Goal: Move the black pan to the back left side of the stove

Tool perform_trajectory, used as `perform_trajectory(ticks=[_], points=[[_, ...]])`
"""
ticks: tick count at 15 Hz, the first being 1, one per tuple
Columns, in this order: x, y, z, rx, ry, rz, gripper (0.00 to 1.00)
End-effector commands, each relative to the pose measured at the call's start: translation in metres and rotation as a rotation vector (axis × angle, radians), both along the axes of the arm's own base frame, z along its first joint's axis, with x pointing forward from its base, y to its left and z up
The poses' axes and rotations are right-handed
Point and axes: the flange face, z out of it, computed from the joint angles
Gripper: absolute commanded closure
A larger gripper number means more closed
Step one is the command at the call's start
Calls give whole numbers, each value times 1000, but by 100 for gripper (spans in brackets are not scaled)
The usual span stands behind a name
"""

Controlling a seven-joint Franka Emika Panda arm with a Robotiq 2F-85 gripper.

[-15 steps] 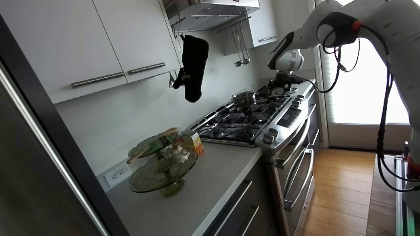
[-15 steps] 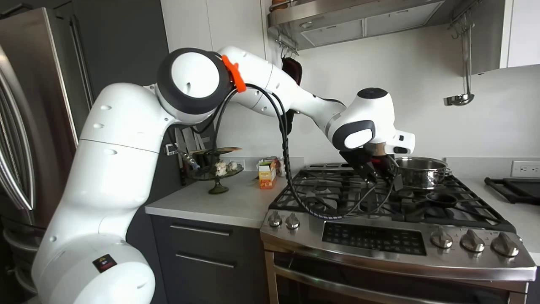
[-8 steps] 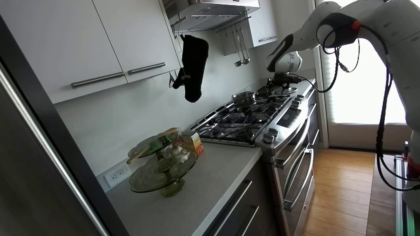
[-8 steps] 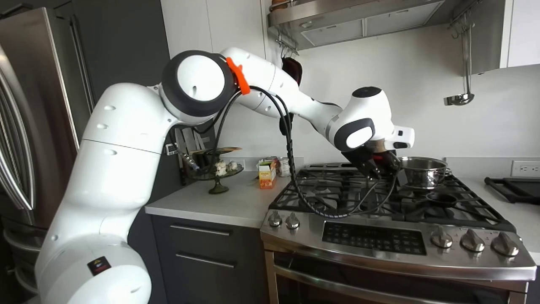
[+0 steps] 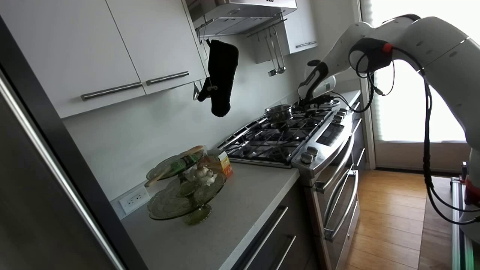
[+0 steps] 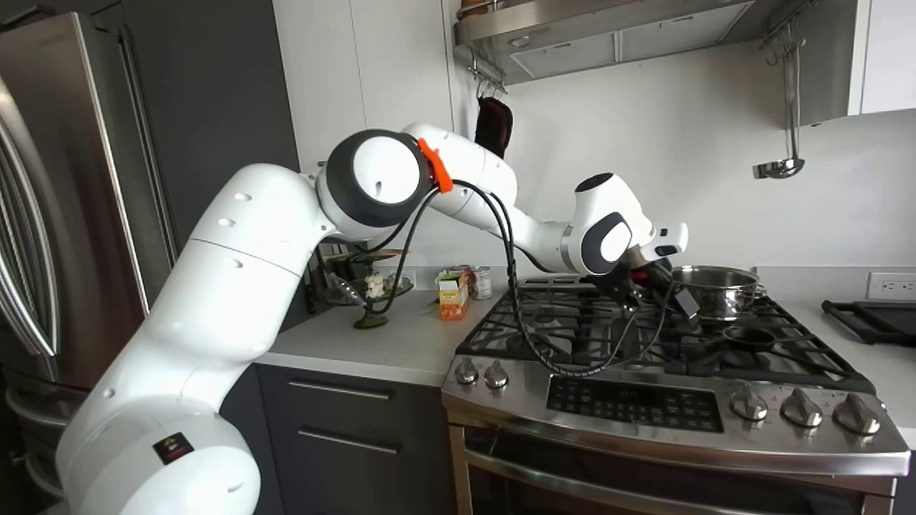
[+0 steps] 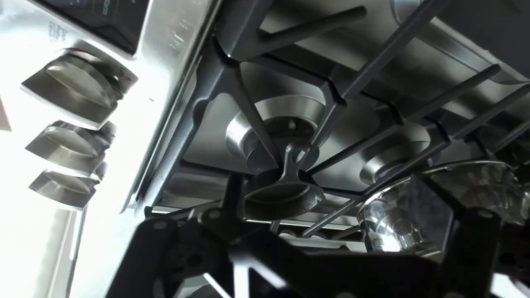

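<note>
The small black pan [image 7: 285, 200] sits on the burner grates in the wrist view, its short handle pointing toward the top of the picture. In an exterior view the black pan [image 6: 748, 336] is on the right part of the stove [image 6: 508, 400], in front of the steel pot. The stove also shows in an exterior view [image 5: 305, 170]. My gripper [image 7: 331, 203] is open and empty, fingers wide apart. The left finger overlaps the pan's edge in the wrist view; contact cannot be told. In an exterior view the gripper [image 6: 660, 304] is tilted above the grates, left of the pan.
A shiny steel pot [image 6: 715, 293] stands at the back of the stove, close to my gripper; it is behind the right finger in the wrist view [image 7: 385, 219]. Control knobs [image 6: 801, 409] line the front. A dark tray [image 6: 876, 322] lies on the right counter. A ladle [image 6: 780, 169] hangs above.
The arm has lowered, its elbow dropping. The hand has moved a little down and to one side, toward the wall, and is tilted more. The pan and pot have not visibly moved.
</note>
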Motion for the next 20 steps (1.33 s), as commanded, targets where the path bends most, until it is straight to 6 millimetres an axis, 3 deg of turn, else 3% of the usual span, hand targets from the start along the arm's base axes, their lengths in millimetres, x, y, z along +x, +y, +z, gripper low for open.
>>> perform_trajectory(ticks=[1, 20], points=[[24, -12, -18, -53, 34, -67, 0], [68, -43, -71, -132, 69, -213, 0]])
